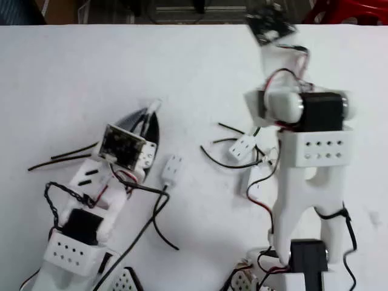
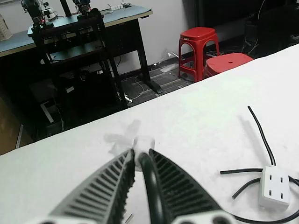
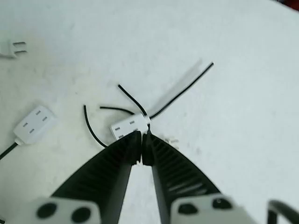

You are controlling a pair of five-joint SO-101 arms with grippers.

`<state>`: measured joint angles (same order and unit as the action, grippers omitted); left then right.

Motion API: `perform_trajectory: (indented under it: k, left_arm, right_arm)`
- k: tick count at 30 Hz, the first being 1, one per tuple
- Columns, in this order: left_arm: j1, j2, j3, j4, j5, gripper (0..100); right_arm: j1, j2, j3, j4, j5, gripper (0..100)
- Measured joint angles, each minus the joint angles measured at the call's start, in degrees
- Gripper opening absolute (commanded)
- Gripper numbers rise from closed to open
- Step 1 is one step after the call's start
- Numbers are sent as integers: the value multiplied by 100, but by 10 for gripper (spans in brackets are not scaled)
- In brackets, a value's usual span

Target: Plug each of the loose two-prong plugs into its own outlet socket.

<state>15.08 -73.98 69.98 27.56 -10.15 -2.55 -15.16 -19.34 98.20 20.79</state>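
- right tool [image 3: 141,141], closed and empty, tips by a socket [image 3: 129,126]; it could pin that.
- left tool [image 2: 138,156] clamped on a plug [image 2: 144,141]; enter square, press gently.

The left arm [image 1: 88,177] at 7 o'clock and right arm [image 1: 297,188] at 4 o'clock are white shells with black servo blocks, rows of small holes and looping black and red cables. The left pincer [image 2: 138,156] and right pincer [image 3: 141,140] have black ribbed fingers on white bases with dark holes.
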Motion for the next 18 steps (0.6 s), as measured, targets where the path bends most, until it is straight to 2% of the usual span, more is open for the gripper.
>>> perform_trajectory:
  k: [8, 15, 18]
  left_arm:
    - [-79, 299, -607, 958, 580, 24]
    - [-79, 2374, -1881, 1582, 633, 24]
    - [44, 3332, -2646, 2031, 290, 24]
  right_arm:
    - [1275, -862, 1960, 0, 0, 24]
    - [1916, -1442, 3789, -343, 26, 24]
    - [2136, -1662, 4677, -862, 44, 24]
